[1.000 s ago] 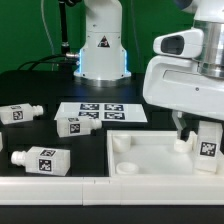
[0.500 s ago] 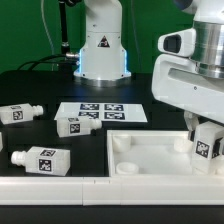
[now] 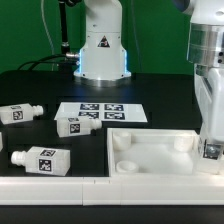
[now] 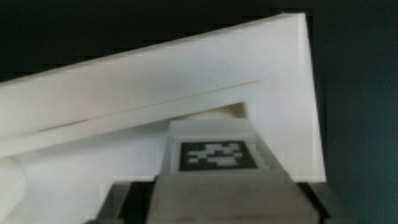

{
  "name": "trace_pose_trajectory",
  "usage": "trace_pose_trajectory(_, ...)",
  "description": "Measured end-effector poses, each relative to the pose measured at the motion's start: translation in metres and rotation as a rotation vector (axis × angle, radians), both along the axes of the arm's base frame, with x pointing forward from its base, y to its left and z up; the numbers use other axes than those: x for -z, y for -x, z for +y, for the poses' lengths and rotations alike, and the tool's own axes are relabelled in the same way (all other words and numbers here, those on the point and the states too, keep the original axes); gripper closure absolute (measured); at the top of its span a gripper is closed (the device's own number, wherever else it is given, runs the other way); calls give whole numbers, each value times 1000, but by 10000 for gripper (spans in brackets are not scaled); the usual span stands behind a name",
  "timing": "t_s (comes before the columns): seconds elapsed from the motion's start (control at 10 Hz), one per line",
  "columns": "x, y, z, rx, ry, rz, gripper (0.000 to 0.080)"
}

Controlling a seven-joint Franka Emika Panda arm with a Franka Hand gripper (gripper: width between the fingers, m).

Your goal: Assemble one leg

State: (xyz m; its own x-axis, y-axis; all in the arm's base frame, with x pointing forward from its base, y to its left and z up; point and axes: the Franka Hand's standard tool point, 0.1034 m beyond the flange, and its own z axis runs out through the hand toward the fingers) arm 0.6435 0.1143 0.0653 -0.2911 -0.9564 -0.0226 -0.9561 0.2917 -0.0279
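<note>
Leg [image 3: 211,150] with a black-and-white square tag sits under the arm at the exterior view's right edge, over the near right corner of the white tray-like piece [image 3: 150,155]. The gripper itself is hidden there. Three more tagged legs [image 3: 20,113] [image 3: 76,124] [image 3: 38,157] lie well away from it toward that view's left, with the marker board [image 3: 100,112] nearby. The robot base [image 3: 102,45] bears a triangular warning label.

In the wrist view, the gripper [image 4: 217,195] is clamped on the tagged leg [image 4: 217,160], beside the tray's corner [image 4: 267,70].
</note>
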Motion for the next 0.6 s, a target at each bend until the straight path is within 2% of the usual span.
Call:
trace_pose_trajectory(0.1, 0, 0, 0, 2, 1, 0, 515)
trace_pose_trajectory(0.2, 0, 0, 0, -3, 1, 1, 415)
trace_pose_trajectory(0.3, 0, 0, -2, -127, 6, -1, 415)
trace_pose_trajectory(0.4, 0, -1, -3, -275, 11, -2, 230)
trace_pose_trajectory(0.5, 0, 0, 2, -460, 13, -5, 230)
trace_pose_trajectory(0.6, 2, 4, 8, -621, 12, -4, 166)
